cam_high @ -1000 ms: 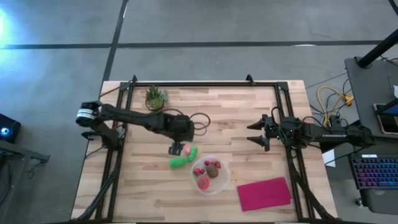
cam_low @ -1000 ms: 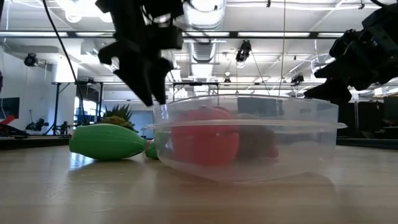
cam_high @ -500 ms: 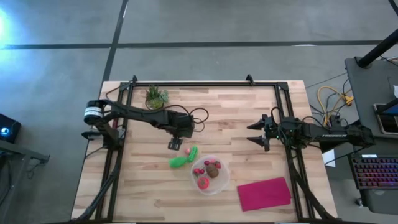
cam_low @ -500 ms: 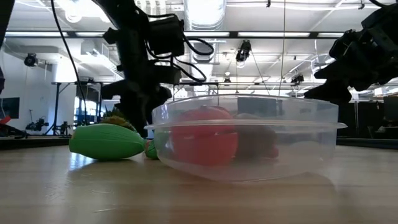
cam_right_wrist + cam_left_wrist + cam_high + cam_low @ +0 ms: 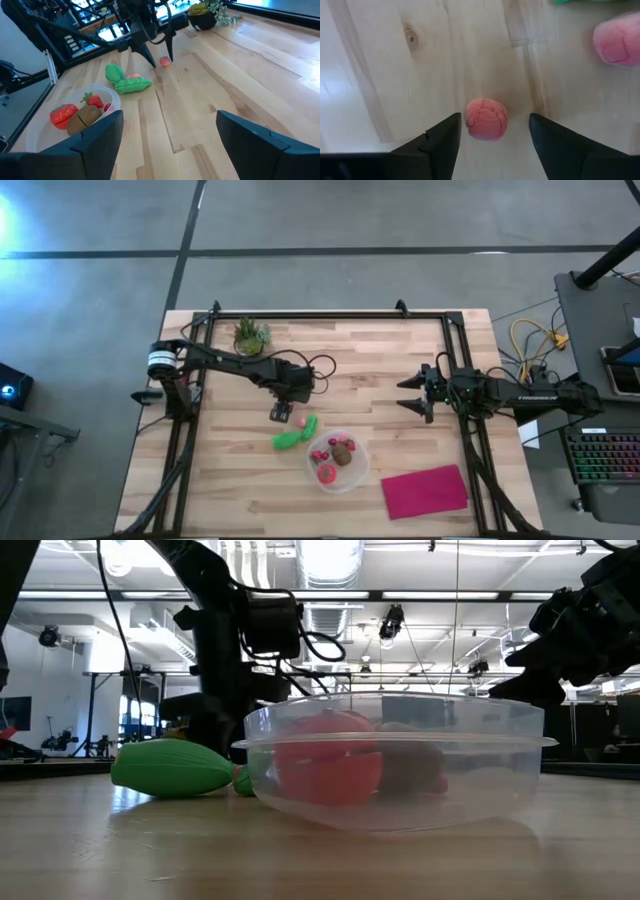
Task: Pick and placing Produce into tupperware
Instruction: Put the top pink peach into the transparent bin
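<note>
The tupperware (image 5: 395,760), a round clear container, stands nearest the low camera on the wooden surface (image 5: 400,370), already holding a red piece (image 5: 330,770), a brown oval (image 5: 343,455) and small red bits. Just beside it, outside its wall, lie two green elongated pieces (image 5: 296,432) with a pink piece (image 5: 299,423) against them. A little farther back, a small pink-red ball (image 5: 487,119) rests on the bare wood, well clear of the container. The left gripper (image 5: 492,135) is lowered over it, its fingers spread and straddling the ball without touching it. Across the surface the right gripper (image 5: 412,392) waits with its fingers wide apart, holding nothing. A potted plant (image 5: 250,335) sits at the far edge, a magenta cloth (image 5: 425,490) at the near one. The ball looks round and free to roll; if one finger meets it before the other, it could likely be nudged out of the gap and away across the wood. A loose pinch could also drop it short of the container's rim.
</note>
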Robot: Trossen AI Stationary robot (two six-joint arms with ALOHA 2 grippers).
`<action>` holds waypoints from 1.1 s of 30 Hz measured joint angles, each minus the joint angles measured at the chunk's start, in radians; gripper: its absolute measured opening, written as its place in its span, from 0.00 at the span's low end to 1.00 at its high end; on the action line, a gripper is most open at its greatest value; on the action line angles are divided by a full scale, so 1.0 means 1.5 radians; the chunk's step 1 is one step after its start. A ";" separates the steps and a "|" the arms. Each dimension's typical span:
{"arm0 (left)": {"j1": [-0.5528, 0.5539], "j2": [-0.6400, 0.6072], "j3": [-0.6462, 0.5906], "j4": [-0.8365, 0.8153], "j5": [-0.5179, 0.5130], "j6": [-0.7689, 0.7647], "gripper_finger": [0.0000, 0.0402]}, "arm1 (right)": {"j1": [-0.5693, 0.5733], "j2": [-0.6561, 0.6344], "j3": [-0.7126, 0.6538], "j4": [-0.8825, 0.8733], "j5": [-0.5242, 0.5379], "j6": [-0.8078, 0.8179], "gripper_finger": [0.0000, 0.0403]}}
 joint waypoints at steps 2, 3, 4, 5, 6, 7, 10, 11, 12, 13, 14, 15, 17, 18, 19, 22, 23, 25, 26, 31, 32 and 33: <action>0.000 0.000 0.000 0.000 0.005 0.000 0.51 | 0.000 0.000 0.000 0.000 0.000 0.000 0.78; 0.000 0.000 0.000 0.000 0.006 0.000 0.49 | 0.000 0.000 0.000 0.000 0.000 0.000 0.78; 0.000 0.000 0.000 0.000 0.006 0.000 0.47 | 0.000 0.000 0.000 0.000 0.000 0.000 0.78; 0.000 0.000 0.000 0.000 0.006 0.000 0.46 | 0.000 0.000 0.000 0.000 0.000 0.000 0.77; 0.000 0.000 0.000 0.000 0.006 0.000 0.44 | 0.000 0.000 0.000 0.000 0.000 0.000 0.77; 0.001 0.000 0.000 0.001 0.007 0.000 0.42 | 0.000 0.000 0.000 0.000 0.000 0.000 0.77; 0.002 0.000 0.000 0.010 0.005 0.000 0.38 | 0.000 0.000 0.000 0.000 0.000 0.000 0.76; 0.002 0.000 0.000 0.013 0.003 0.000 0.37 | 0.000 0.000 0.000 0.000 0.000 0.000 0.76; 0.002 0.000 0.000 0.018 0.003 0.000 0.36 | 0.000 0.000 0.000 0.000 0.000 0.000 0.76; 0.002 0.000 0.000 0.024 0.003 0.000 0.35 | 0.000 0.000 0.000 0.000 0.000 0.000 0.76; 0.002 0.000 0.000 0.028 0.003 0.000 0.34 | 0.000 0.000 0.000 0.000 0.000 0.000 0.77; 0.002 0.000 0.000 0.028 0.003 0.000 0.34 | 0.000 0.000 0.000 0.000 0.000 0.000 0.77; 0.002 0.000 0.000 0.028 0.003 0.000 0.33 | 0.000 0.000 0.000 0.000 0.000 0.000 0.78; 0.002 0.000 0.000 0.028 0.003 0.000 0.32 | 0.000 0.000 0.000 0.000 0.000 0.000 0.78; 0.002 0.001 0.000 0.028 0.003 0.000 0.31 | 0.000 0.000 0.000 0.000 0.000 0.000 0.78; 0.002 0.001 0.000 0.028 0.003 0.000 0.29 | 0.000 0.000 0.000 0.000 0.000 0.000 0.78; 0.002 0.001 0.000 0.028 0.003 0.000 0.28 | 0.000 0.000 0.000 0.000 0.000 0.000 0.78; 0.002 0.001 0.000 0.028 0.003 0.000 0.25 | 0.000 0.000 0.000 0.000 0.000 0.000 0.78; 0.002 0.001 0.000 0.027 0.003 0.000 0.24 | 0.000 0.000 0.000 0.000 0.000 0.000 0.78; 0.000 -0.006 0.001 0.019 0.004 -0.010 0.20 | 0.000 0.000 0.000 0.000 0.000 0.000 0.78; -0.003 -0.010 0.007 0.013 0.005 -0.020 0.20 | 0.000 0.000 0.000 0.000 0.000 0.000 0.78; -0.006 -0.015 0.012 0.013 0.008 -0.032 0.20 | 0.000 0.000 0.000 0.000 0.000 0.000 0.78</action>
